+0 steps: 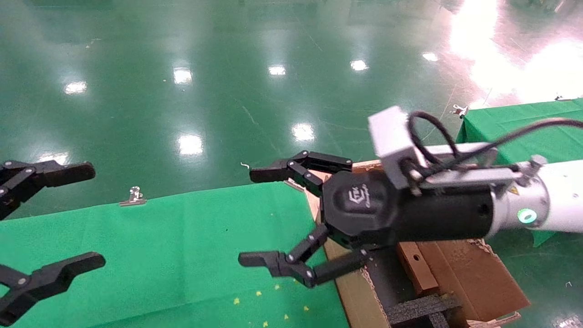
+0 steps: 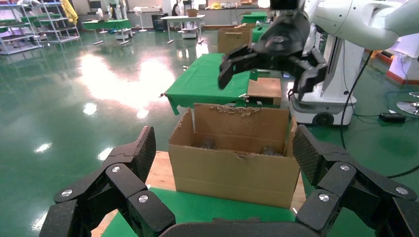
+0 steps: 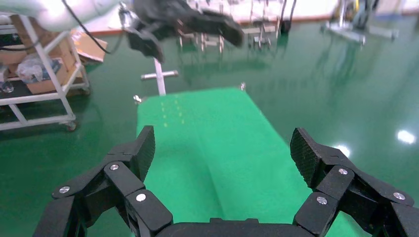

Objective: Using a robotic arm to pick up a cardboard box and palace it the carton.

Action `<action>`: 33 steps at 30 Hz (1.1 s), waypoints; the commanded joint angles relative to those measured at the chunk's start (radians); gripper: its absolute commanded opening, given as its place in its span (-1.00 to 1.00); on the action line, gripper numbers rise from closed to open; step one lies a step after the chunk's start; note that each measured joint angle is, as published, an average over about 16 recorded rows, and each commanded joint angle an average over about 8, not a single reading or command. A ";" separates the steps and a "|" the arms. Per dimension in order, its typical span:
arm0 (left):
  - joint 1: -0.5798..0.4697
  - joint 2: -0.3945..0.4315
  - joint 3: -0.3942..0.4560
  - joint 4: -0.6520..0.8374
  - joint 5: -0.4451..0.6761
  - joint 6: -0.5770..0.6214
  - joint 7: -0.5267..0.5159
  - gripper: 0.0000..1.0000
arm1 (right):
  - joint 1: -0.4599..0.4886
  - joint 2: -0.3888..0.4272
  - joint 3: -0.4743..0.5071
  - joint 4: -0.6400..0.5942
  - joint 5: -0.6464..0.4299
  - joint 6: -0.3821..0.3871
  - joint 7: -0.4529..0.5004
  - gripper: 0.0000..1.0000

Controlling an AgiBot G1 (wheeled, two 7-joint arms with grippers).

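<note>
The robotic arm (image 1: 537, 200) reaches in from the right, its right pincer (image 1: 255, 216) spread wide and empty over the right end of the green table (image 1: 159, 246), just above the carton (image 1: 460, 273). The cardboard box (image 1: 415, 266) lies inside the carton beside black foam, partly hidden by the pincer body. The left pincer (image 1: 79, 216) hangs at the left edge, also wide; its arm is cut off.

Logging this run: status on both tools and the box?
Right tool open, empty, over the green table by the large brown flapped carton. Left tool open, idle. Small brown cardboard box inside carton.
</note>
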 commanded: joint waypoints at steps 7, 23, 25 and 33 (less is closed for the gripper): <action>0.000 0.003 -0.006 -0.004 0.006 0.004 -0.004 1.00 | -0.065 -0.012 0.083 0.000 0.044 -0.041 -0.093 1.00; -0.001 0.015 -0.025 -0.019 0.029 0.020 -0.018 1.00 | -0.065 -0.011 0.082 -0.001 0.044 -0.041 -0.093 1.00; -0.001 0.016 -0.028 -0.021 0.031 0.022 -0.020 1.00 | -0.065 -0.011 0.082 -0.001 0.044 -0.041 -0.093 1.00; -0.001 0.022 -0.038 -0.029 0.043 0.030 -0.027 1.00 | -0.065 -0.011 0.081 -0.001 0.045 -0.041 -0.094 1.00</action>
